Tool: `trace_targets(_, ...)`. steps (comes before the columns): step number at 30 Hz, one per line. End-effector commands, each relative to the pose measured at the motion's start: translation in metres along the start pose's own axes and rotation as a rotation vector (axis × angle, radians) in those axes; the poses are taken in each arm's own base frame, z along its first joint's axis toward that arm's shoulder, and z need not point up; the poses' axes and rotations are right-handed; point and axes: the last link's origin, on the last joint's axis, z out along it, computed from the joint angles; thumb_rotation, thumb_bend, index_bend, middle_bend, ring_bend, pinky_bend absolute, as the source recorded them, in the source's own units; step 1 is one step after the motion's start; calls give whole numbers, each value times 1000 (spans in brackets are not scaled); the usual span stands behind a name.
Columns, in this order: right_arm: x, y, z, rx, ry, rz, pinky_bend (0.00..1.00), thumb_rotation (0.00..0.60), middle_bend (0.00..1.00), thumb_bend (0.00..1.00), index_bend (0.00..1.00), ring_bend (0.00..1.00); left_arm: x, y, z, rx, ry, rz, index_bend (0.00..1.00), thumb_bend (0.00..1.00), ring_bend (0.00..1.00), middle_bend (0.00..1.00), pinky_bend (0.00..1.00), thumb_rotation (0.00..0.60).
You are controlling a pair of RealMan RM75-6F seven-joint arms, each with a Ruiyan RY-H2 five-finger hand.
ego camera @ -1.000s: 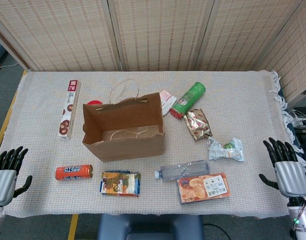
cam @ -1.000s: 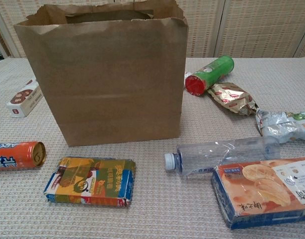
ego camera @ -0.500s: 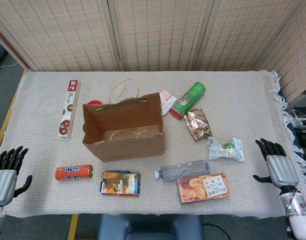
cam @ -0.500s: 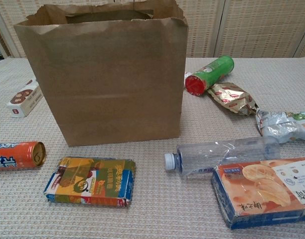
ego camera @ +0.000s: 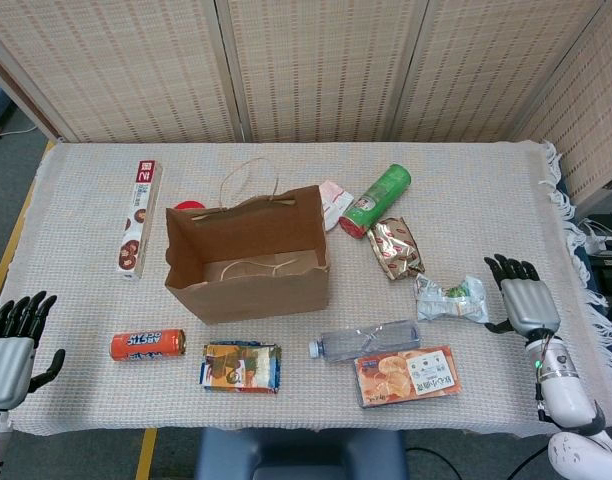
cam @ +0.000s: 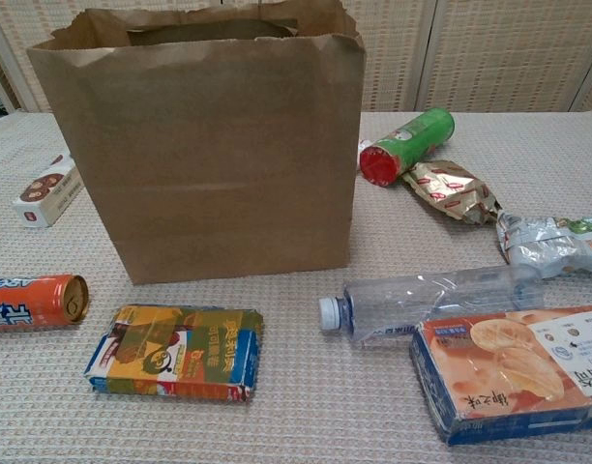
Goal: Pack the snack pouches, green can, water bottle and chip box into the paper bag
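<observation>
I see the paper bag (ego camera: 248, 255) standing upright and open near the middle of the table (ego camera: 466, 190), with only its own handles showing inside. From the bag, the green can (ego camera: 375, 200) lies on its side at about two o'clock, red lid toward the bag, and a gold snack pouch (ego camera: 394, 247) sits just below it at three o'clock. A silver and green pouch (ego camera: 451, 298) lies further out at four o'clock, the water bottle (ego camera: 365, 340) lies flat at five o'clock with its cap pointing left, and the chip box (ego camera: 407, 375) is touching it just below. A colourful pouch (ego camera: 241, 366) lies at six o'clock, an orange can (ego camera: 147, 344) at eight o'clock, and a long biscuit box (ego camera: 140, 216) at ten o'clock. My right hand (ego camera: 526, 305) hangs just beside the silver pouch, fingers spread, holding nothing. My left hand (ego camera: 11, 350) sits at the table's left edge, fingers apart and empty
</observation>
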Motion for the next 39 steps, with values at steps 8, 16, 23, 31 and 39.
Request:
trace_targets(8,-22,-33,26,29,-93,-92,0,600,12,15,0,0,0,0,1,-1,-2,-1,12,387,0,0,0,600)
trace_targets(16,-34,-63,43,45,-69,-89,63,600,84,25,92,51,0,0,2,-3,-4,-3,12,388,0,0,0,600)
trace_targets(23,-43,-68,44,66,-16,-152,598,600,531,262,627,570,0,-1,1,-4,-4,-4,12,385,0,0,0,600)
trace_targets(31,-9,-47,32,39,52,-100,670,600,606,303,704,660,0,0,1,-3,-3,-2,12,386,0,0,0,600)
trace_targets(39,33,-35,16,51,149,-26,670,600,607,304,706,660,0,0,1,-3,-2,0,13,387,0,0,0,600)
